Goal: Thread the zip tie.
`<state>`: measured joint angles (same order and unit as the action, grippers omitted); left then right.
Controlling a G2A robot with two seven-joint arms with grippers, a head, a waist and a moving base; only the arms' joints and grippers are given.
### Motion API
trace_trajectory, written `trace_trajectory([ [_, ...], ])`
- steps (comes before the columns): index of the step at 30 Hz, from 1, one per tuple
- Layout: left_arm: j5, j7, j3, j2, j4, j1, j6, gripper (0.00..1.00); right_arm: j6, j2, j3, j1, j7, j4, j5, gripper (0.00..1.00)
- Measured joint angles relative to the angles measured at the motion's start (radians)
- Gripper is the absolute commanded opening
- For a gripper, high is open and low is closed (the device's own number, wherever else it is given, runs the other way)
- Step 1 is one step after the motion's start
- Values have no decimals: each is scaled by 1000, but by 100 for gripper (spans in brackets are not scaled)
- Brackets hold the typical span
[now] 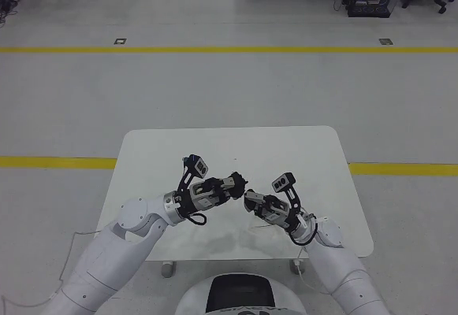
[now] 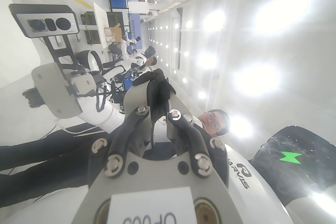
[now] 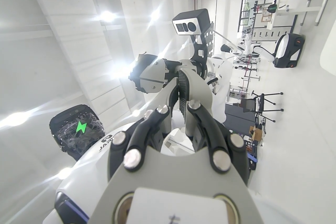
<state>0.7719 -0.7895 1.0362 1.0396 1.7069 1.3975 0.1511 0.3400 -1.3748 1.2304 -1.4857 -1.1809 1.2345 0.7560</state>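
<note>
The table (image 1: pixel 315 150) is plain white. The floor (image 1: pixel 213 87) is pale grey with yellow lines (image 1: pixel 213 50). The left pincer (image 2: pixel 157 83) and the right pincer (image 3: pixel 181 78) are grey, with black ribbed pads (image 3: pixel 182 89).

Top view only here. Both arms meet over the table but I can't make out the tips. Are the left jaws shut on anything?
Observer: Yes. Its wrist camera shows the left gripper with jaws closed on a thin black strip, likely the zip tie, trailing back toward the palm.
Operator: Right side?
Observer: The right gripper has its jaws pressed together too; whether anything sits between them I can't tell.
Operator: Lined up?
Observer: Roughly. From the right wrist camera, the left gripper sits beyond the right tips, roughly straight ahead.
</note>
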Motion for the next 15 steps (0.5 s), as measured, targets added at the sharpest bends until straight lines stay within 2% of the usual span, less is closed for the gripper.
trace_trajectory([
  [15, 0, 0, 0, 0, 0, 0, 0, 0, 0, -2, 26, -6, -1, -21, -17, 0],
])
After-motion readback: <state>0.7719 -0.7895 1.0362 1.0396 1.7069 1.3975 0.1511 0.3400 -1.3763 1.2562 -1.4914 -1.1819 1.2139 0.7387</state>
